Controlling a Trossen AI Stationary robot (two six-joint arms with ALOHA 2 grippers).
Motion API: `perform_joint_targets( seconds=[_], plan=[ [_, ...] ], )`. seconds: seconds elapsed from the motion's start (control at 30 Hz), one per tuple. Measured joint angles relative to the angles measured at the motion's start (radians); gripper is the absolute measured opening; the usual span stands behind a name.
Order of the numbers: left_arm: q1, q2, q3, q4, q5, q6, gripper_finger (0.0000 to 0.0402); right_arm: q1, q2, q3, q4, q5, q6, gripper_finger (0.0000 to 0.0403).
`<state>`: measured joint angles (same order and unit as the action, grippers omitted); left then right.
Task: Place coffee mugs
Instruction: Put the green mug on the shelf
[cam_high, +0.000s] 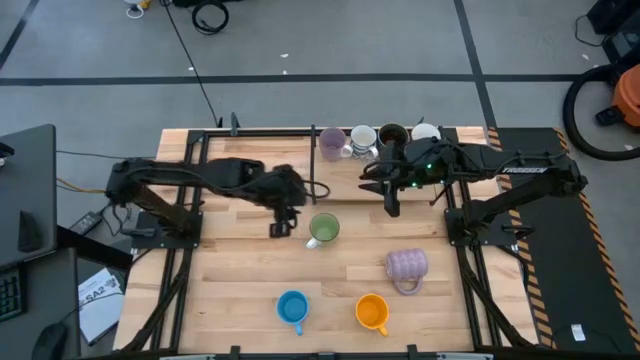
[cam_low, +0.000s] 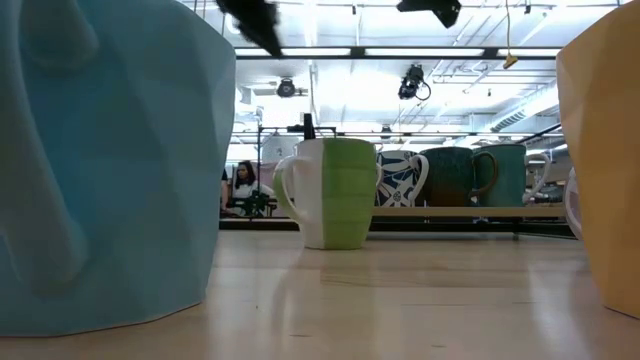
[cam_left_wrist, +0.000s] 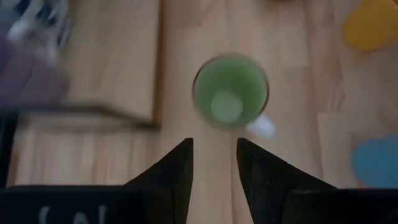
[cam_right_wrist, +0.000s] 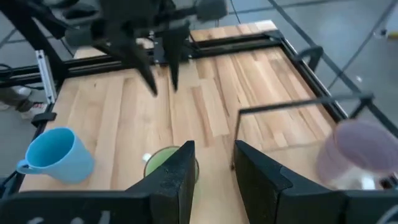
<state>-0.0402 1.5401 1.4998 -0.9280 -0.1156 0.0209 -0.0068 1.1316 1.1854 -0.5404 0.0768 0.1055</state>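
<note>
the green mug (cam_high: 323, 230) sits near the middle of the high view on the bare wood of the table (cam_high: 240, 290), white handle toward the lower left. the left gripper (cam_high: 281, 226) hangs just to its left, fingers parted a little with nothing between them; in the left wrist view the mug's mouth (cam_left_wrist: 230, 92) lies straight ahead of the two dark fingertips (cam_left_wrist: 181, 155). the right gripper (cam_high: 391, 207) hovers right of centre, empty too, its fingers a narrow gap apart.

my guess is the green mug is next, to join the row along the top edge: the small lilac mug (cam_high: 333, 143), a white mug (cam_high: 362, 138), the dark mug (cam_high: 392, 135) and another white mug (cam_high: 425, 132).

to do it well, i'd open wider first, come down over the rim away from the handle, pinch one wall, and lift straight up.

the ribbed lavender mug (cam_high: 406, 265), blue mug (cam_high: 292, 307) and orange mug (cam_high: 371, 311) wait lower down.
</note>
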Motion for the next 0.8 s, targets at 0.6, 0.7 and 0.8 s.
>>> perform_joint_targets(
  seconds=[0.6,0.7,0.8],
  plan=[
    [-0.141,-0.099,-0.002,-0.249,-0.202,-0.325,0.0130,0.106,0.351,0.000,0.099,-0.160,-0.346,0.0117],
    [-0.148,-0.101,-0.002,-0.241,-0.203,-0.333,0.0130,0.107,0.416,0.000,0.100,-0.162,-0.351,0.0117],
    [-0.149,-0.100,-0.002,-0.243,-0.202,-0.357,0.0130,0.107,0.471,0.000,0.099,-0.168,-0.352,0.0117]
  ],
)
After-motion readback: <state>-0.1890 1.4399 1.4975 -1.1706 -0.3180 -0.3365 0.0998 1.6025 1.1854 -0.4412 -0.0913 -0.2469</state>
